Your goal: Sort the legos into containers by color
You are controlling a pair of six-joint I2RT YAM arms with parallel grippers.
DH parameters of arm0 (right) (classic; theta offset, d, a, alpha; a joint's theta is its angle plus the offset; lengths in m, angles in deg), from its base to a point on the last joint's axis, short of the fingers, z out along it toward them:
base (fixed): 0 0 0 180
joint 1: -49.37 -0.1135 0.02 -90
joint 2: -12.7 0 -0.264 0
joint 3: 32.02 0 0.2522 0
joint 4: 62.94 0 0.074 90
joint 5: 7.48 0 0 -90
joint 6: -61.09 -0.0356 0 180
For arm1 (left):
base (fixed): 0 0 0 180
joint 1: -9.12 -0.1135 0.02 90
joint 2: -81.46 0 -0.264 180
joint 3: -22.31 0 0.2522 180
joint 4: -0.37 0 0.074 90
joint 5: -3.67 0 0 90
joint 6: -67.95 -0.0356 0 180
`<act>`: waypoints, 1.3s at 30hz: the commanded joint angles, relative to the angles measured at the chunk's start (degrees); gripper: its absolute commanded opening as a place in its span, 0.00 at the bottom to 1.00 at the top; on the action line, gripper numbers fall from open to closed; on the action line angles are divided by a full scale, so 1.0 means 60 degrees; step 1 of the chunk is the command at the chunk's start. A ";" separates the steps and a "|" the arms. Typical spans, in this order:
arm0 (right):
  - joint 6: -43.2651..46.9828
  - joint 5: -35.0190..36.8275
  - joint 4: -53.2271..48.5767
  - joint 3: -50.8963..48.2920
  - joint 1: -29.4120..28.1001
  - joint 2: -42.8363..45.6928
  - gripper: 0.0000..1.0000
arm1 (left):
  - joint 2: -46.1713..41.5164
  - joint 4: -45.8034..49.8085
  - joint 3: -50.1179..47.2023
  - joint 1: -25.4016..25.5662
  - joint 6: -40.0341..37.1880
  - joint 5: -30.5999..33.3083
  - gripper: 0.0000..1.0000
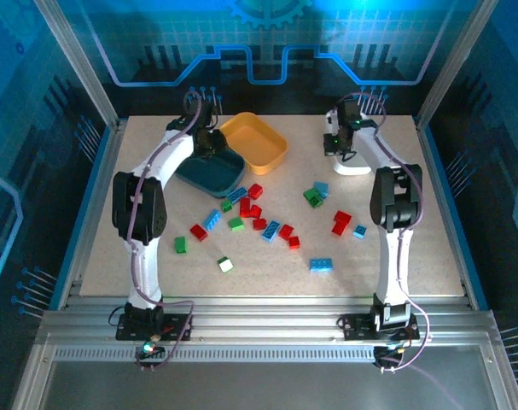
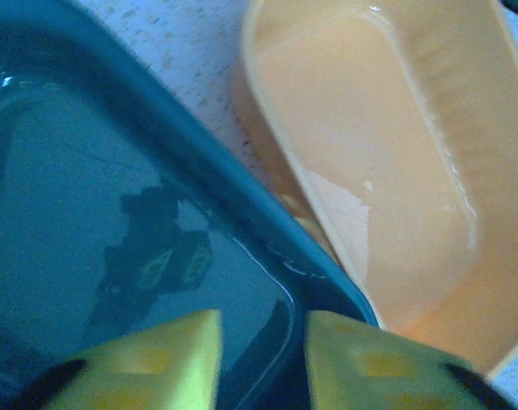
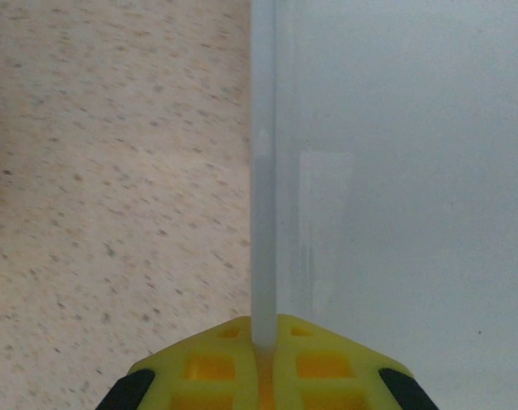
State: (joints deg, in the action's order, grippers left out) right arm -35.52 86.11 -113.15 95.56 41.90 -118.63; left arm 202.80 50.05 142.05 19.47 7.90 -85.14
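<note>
Several red, green and light blue legos lie scattered mid-table, among them a red one (image 1: pixel 255 190), a green one (image 1: pixel 313 197) and a blue one (image 1: pixel 321 264). The dark teal tray (image 1: pixel 216 175) sits at the back left, touching the orange-yellow tray (image 1: pixel 257 141); both look empty. My left gripper (image 1: pixel 209 143) hangs over the teal tray's far corner. In the left wrist view it (image 2: pixel 263 329) is open, its fingers above the inside of the teal tray, near the rim (image 2: pixel 241 196) beside the orange tray (image 2: pixel 267 111). My right gripper (image 1: pixel 344 149) is shut on the white tray's (image 1: pixel 354 164) rim (image 3: pixel 263 171), pinched between the jaws (image 3: pixel 265 337).
The speckled tabletop (image 3: pixel 113 171) lies bare to the left of the white tray. Metal frame posts and blue panels wall the table on three sides. Both arms stretch from the near edge toward the back, flanking the lego pile.
</note>
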 commanded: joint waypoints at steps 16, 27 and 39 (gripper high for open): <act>0.0911 -0.1361 -0.1416 0.3116 -0.1594 -0.1803 0.08 | 0.1883 0.0701 0.0345 -0.0646 0.0333 0.0117 0.13; 0.0664 -0.1075 -0.1450 0.1687 -0.2235 -0.1075 0.09 | 0.2823 0.1497 0.2207 -0.0626 -0.2084 0.0491 0.11; -0.0854 -0.0856 -0.0878 -0.0803 -0.2934 0.0502 0.09 | 0.2749 0.1627 0.2096 -0.0377 -0.4284 0.0275 0.07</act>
State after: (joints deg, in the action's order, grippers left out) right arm -36.63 82.70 -116.99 93.02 26.19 -117.54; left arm 220.22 58.95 155.49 16.92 -12.79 -82.58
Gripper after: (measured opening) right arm 0.093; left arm 0.073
